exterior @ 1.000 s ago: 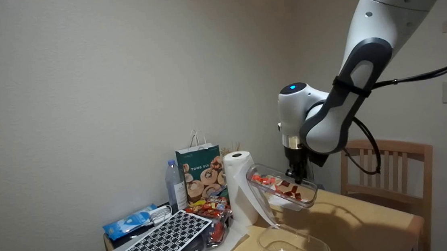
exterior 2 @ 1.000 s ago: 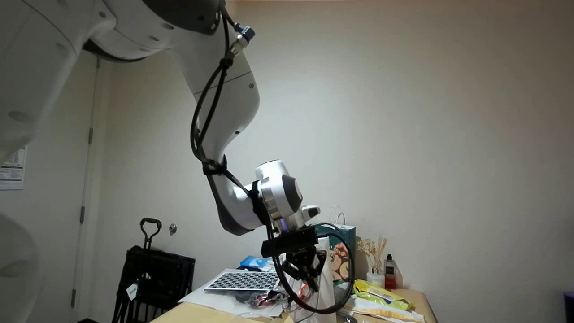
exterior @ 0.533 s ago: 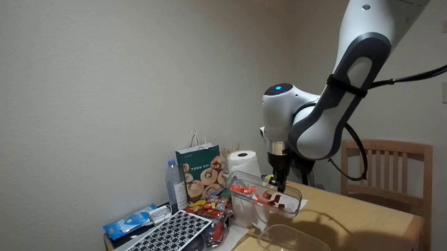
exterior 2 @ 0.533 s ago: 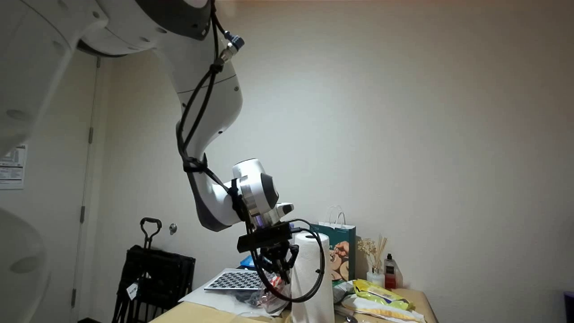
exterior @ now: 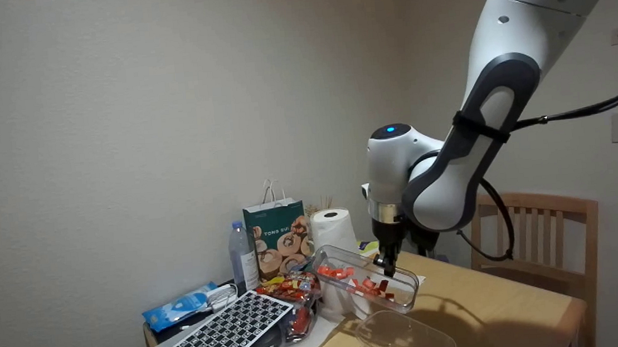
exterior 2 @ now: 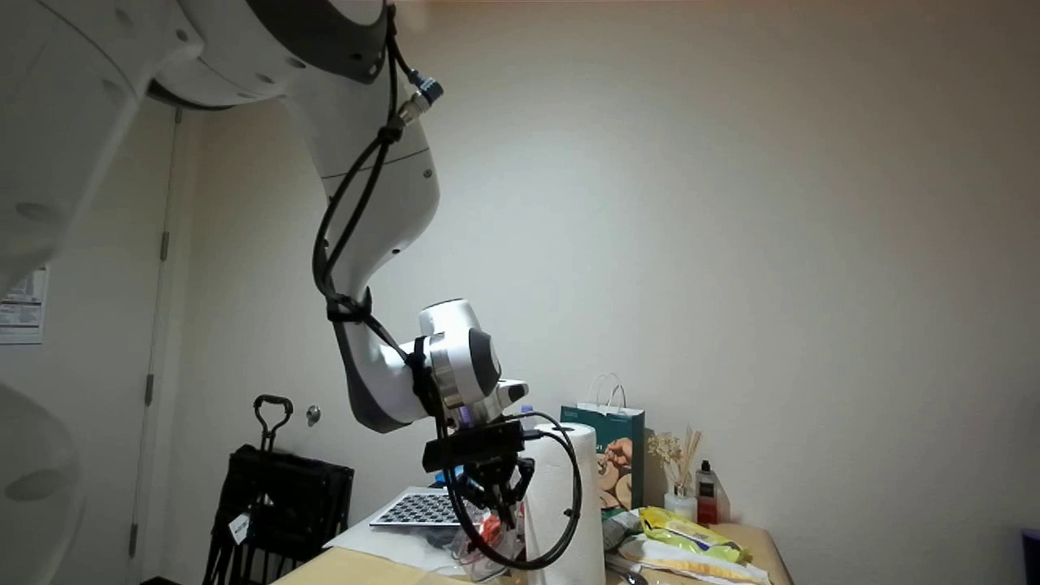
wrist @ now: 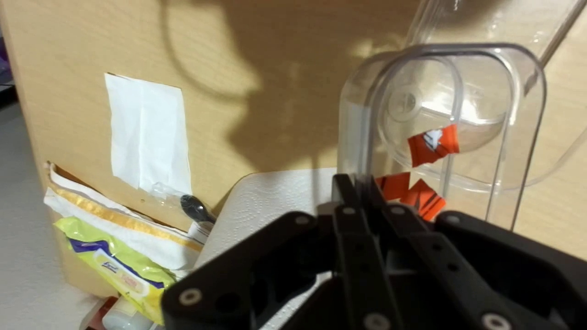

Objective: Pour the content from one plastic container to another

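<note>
Pale walls [exterior: 115, 129] backed a wood-toned table [exterior: 510, 301] as a black gripper [wrist: 360, 185], mounted on a white robot arm [exterior: 514, 27], held a clear plastic container [exterior: 400, 289] aloft, its jaws clenched on one side wall. Small red pieces [exterior: 335, 272] lay inside; whether the raised container was level could not be told. A second clear container [exterior: 413, 339] stood lower, on the table, in the foreground of an exterior view. Behind the lifted one, a paper towel roll [exterior: 332, 230] stood upright, seen in both exterior views, with a green shopping bag [exterior: 278, 235] and a blue-capped bottle [exterior: 242, 255] near it. A patterned board [exterior: 227, 337] lay in front of the bottle, and a wooden chair [exterior: 552, 205] stood by the table. In an exterior view, dried flowers [exterior 2: 668, 448] rose behind a yellow packet [exterior 2: 691, 532].
</note>
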